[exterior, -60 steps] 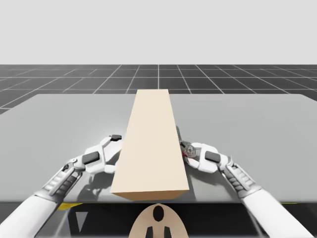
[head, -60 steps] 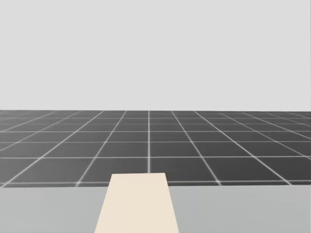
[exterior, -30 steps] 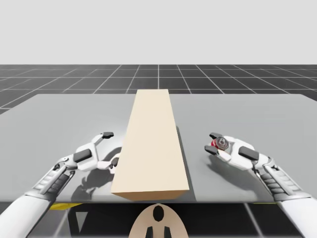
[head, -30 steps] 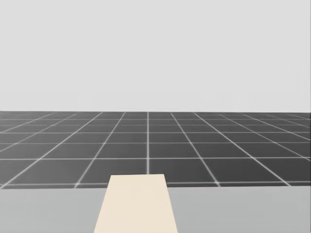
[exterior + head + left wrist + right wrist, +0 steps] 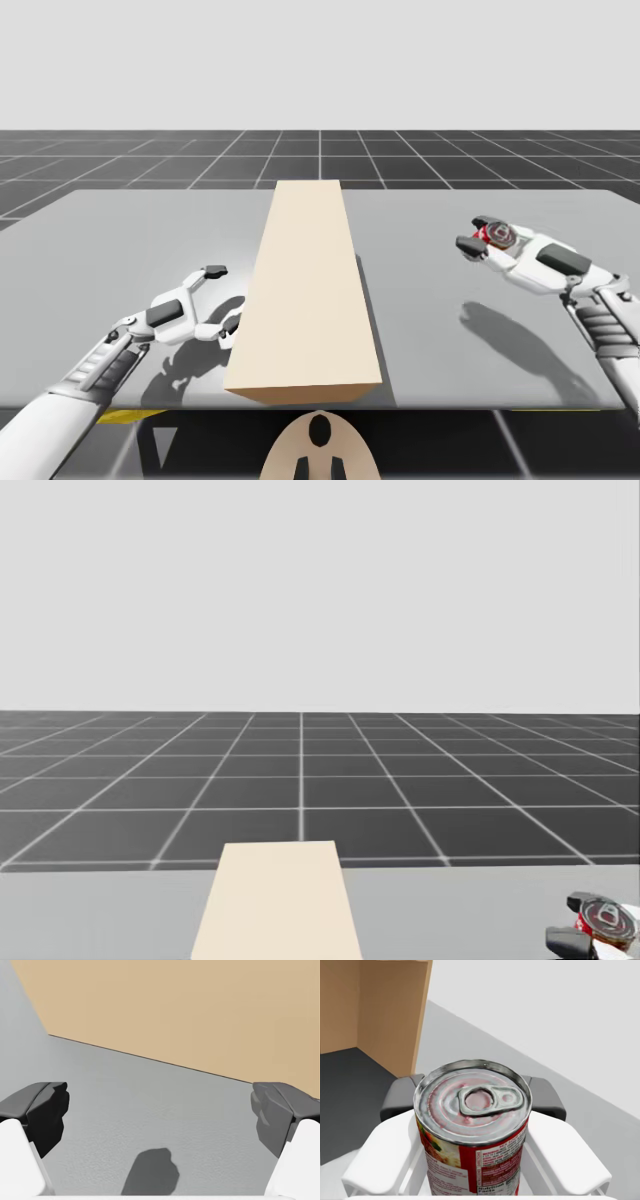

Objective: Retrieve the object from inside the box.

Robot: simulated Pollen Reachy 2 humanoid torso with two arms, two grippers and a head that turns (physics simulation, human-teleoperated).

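The grey table (image 5: pixel 120 240) carries a long tan box (image 5: pixel 305 290) running lengthwise down its middle, closed along its top in the high view. The box stands between my two arms.

My left gripper (image 5: pixel 222 297) sits low on the table just beside the box's left wall, fingers spread wide. From the left wrist, bare tabletop lies between them and the tan wall ahead.

My right gripper (image 5: pixel 478 234) hangs above the table to the right, well apart from the box, its shadow (image 5: pixel 510 335) on the surface below. It is clamped on a red can (image 5: pixel 472 1125) with a silver pull-tab lid — one finger on each side — so the can is outside the box.
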